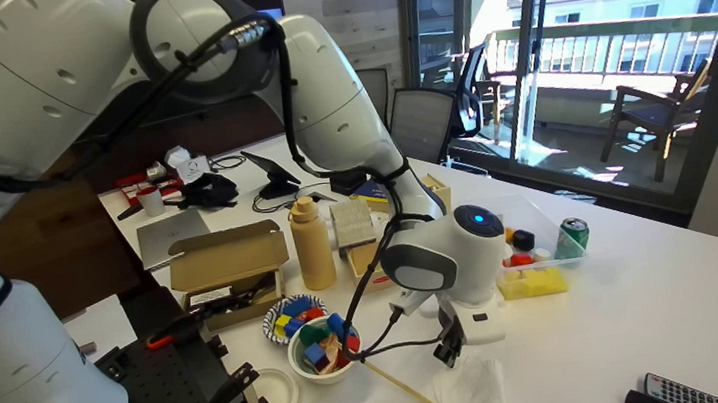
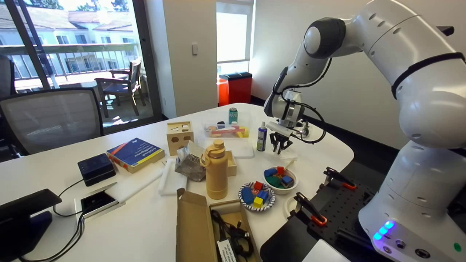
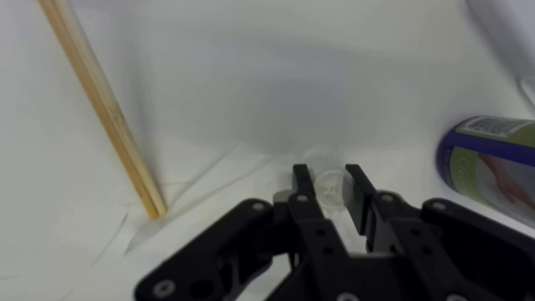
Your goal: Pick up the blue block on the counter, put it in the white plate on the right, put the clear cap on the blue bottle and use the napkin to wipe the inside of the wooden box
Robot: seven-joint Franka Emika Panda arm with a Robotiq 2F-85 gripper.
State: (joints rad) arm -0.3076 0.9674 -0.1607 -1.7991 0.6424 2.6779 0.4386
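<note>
My gripper (image 3: 328, 177) is shut on the clear cap (image 3: 333, 190), a tiny see-through piece between the fingertips. In both exterior views the gripper (image 1: 448, 357) (image 2: 279, 150) points down low over the table; the cap is too small to make out there. The blue bottle (image 2: 261, 137) stands upright beside the gripper and shows at the right of the wrist view (image 3: 493, 163); the arm hides it in an exterior view. The napkin (image 1: 472, 391) lies flat below the gripper. The white plate (image 1: 325, 378) holds several blocks, including a blue block (image 1: 316, 356). An open wooden box (image 2: 232, 170) stands behind the yellow bottle.
Wooden sticks (image 1: 402, 386) lie between plate and napkin. A patterned bowl (image 2: 243, 204) of blocks, the yellow bottle (image 2: 217, 171), a clear bin (image 1: 537, 222), a green can (image 1: 571, 238), a shape-sorter box (image 2: 180, 136) and a remote (image 1: 675, 392) are on the table.
</note>
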